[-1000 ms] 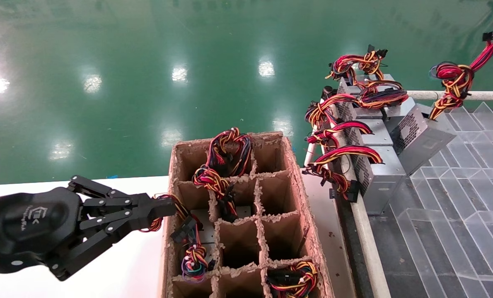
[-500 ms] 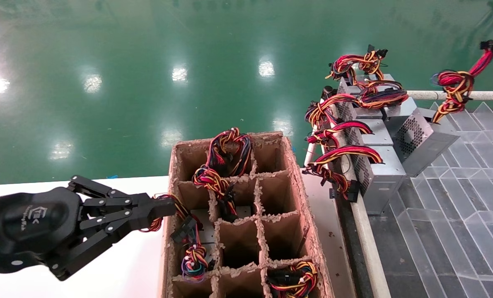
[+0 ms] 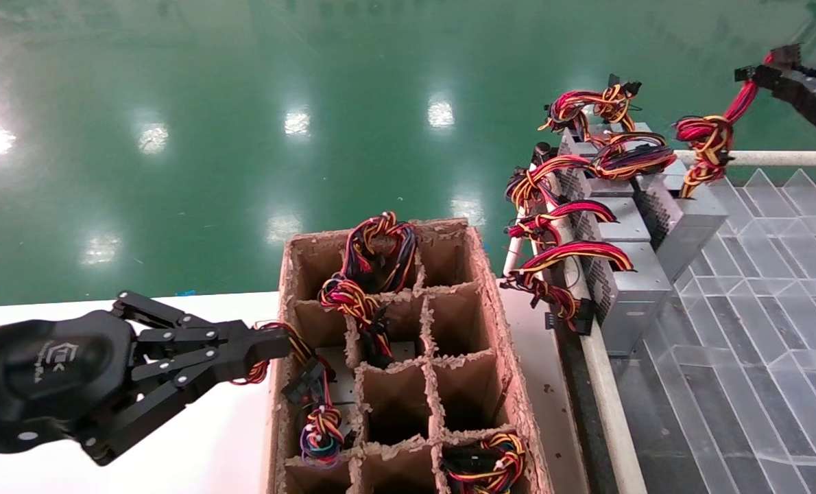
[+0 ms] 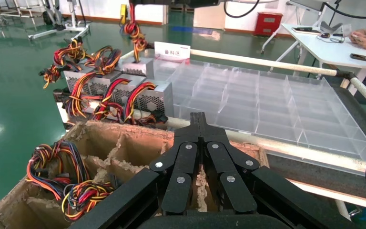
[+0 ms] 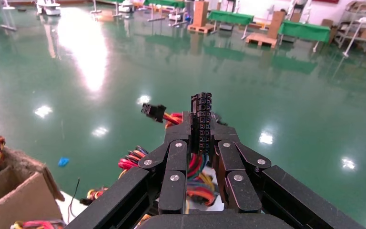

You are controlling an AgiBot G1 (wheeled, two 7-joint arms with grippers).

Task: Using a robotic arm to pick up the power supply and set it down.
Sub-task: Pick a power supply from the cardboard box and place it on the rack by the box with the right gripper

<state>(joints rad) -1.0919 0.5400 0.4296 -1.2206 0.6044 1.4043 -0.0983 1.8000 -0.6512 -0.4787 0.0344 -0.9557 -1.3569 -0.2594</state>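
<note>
Right gripper [image 3: 768, 68] at the upper right of the head view, clamped on a black connector [image 5: 201, 121] at the end of the wires [image 3: 706, 140]. Below it, the power supply [image 3: 682, 216] hanging by those wires, tilted, at or just above the clear tray [image 3: 758, 322], close beside the row of other supplies [image 3: 620, 274] along the tray's left edge; contact with tray or neighbour impossible to judge.

Pick-up done; set-down apparently near its end, with release and withdrawal left.

Left gripper [image 3: 281, 346] at the lower left over the white table [image 3: 209, 446], fingers together, tip at the rim of the cardboard carton [image 3: 490, 309] among loose wires; whether pinching them, unclear.

Plenty of open tray to the right; a white rail [image 3: 778, 158] behind; little room on the row side.
</note>
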